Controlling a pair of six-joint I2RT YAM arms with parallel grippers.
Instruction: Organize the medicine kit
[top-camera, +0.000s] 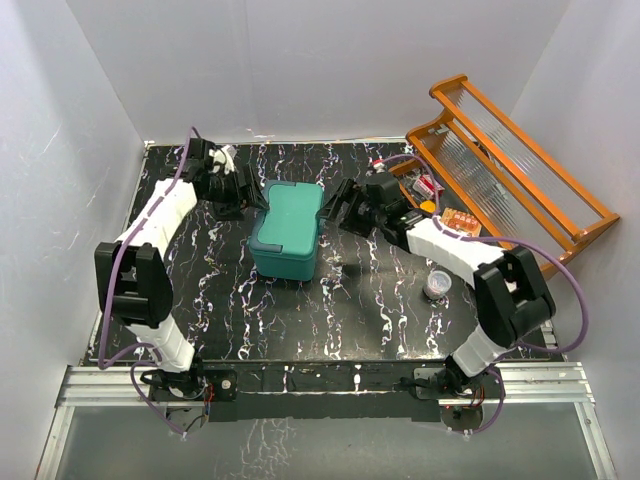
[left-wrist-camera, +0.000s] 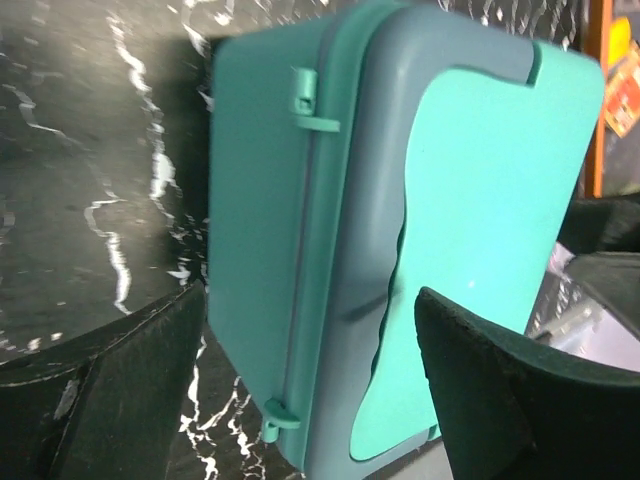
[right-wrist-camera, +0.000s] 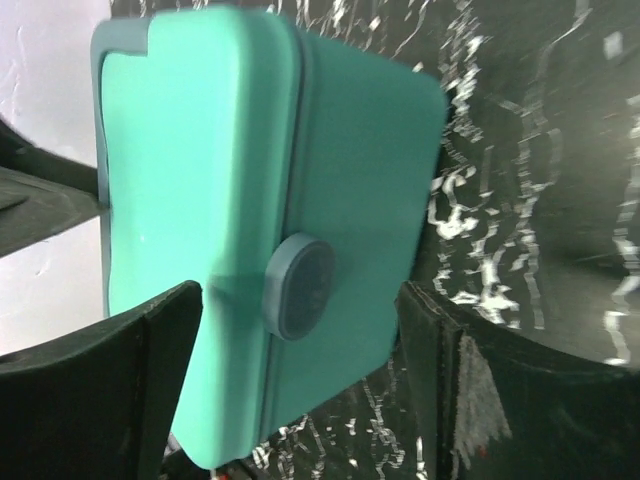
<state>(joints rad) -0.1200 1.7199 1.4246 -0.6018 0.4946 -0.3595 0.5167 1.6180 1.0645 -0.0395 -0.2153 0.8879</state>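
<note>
Tabletop: black stone look with white veins, walled in white on three sides.

Medicine kit: teal-green box, lid down. It stands on the tabletop about mid-width, a little toward the back, between the two claws. Its long axis runs roughly front to back.

Left claw: just beside the kit's left rear corner. In the left wrist view the two dark fingers are spread wide, with the kit's side and lid filling the space ahead of them. That side carries two small clips. The claw holds nothing. Can't tell whether a fingertip touches the box wall.

Right claw: just beside the kit's right side, toward the rear. In the right wrist view the fingers are also spread wide, with no hold on anything. The kit's face here carries a round grey-blue button on the seam between lid and body. This view is somewhat blurred.

Orange wooden rack: at the right rear corner, tilted against the wall, well apart from the kit.

A few small packets lie inside the rack.

A small cup stands near the right arm.
</note>
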